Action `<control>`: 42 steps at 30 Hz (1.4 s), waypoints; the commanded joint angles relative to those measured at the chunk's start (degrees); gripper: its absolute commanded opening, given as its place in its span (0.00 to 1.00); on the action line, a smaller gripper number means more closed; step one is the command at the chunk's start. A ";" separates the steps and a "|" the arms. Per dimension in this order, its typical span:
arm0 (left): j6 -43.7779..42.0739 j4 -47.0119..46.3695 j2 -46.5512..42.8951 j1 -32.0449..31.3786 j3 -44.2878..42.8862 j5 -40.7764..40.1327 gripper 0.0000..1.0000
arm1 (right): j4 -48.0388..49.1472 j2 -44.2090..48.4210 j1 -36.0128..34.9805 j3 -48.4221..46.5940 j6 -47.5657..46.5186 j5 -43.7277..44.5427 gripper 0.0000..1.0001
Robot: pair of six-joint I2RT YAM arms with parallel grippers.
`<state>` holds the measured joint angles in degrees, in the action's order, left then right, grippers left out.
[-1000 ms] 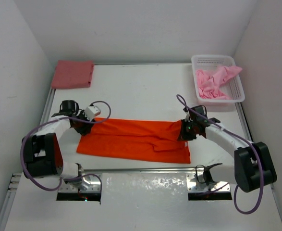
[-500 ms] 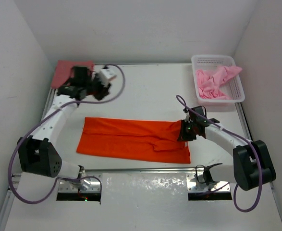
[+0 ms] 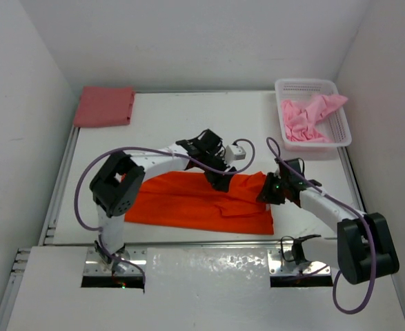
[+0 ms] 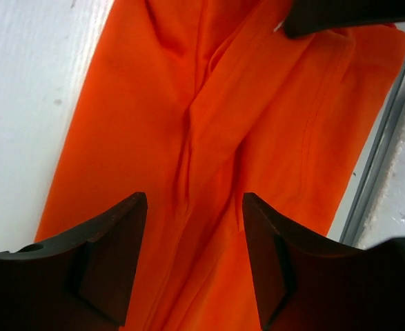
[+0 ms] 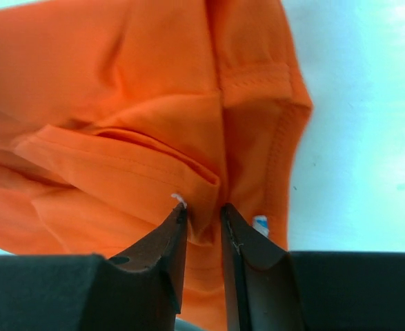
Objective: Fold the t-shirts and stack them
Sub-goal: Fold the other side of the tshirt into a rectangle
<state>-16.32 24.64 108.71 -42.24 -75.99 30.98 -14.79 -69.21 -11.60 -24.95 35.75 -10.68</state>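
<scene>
Right pincer (image 5: 202,210) is slightly open at a raised fold of the bright orange cloth t-shirt (image 5: 119,103), which spreads out ahead of its nearly closed fingers. Left pincer (image 4: 195,200) hangs wide apart, the shirt's creased middle directly beneath it.

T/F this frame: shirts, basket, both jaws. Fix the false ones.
1. The right jaws pinch a fold of the orange shirt. False: they stand slightly open at it.
2. The left jaws are shut on the orange shirt. False: they stand open above it, holding nothing.
3. The pink shirt is folded flat. False: it lies crumpled in the basket.
4. The red shirt lies folded at the far left corner of the table. True.
5. The orange shirt is stacked on the red shirt. False: they lie apart.
</scene>
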 commanded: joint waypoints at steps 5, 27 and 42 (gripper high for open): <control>3.83 -4.78 4.93 -3.64 -5.31 -2.33 0.57 | 4.06 2.15 -0.01 -0.54 -1.20 -1.45 0.26; 7.61 -9.08 -0.06 -5.22 0.04 -11.73 0.00 | -2.35 4.87 -0.01 -4.66 -8.93 2.59 0.00; 14.56 -9.79 1.77 -3.82 1.89 -22.28 0.00 | 2.05 -10.50 -0.01 -15.91 -9.03 3.03 0.00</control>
<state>-3.64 15.99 110.26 -46.85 -74.11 12.32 -13.98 -77.82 -11.75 -37.60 26.98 -9.28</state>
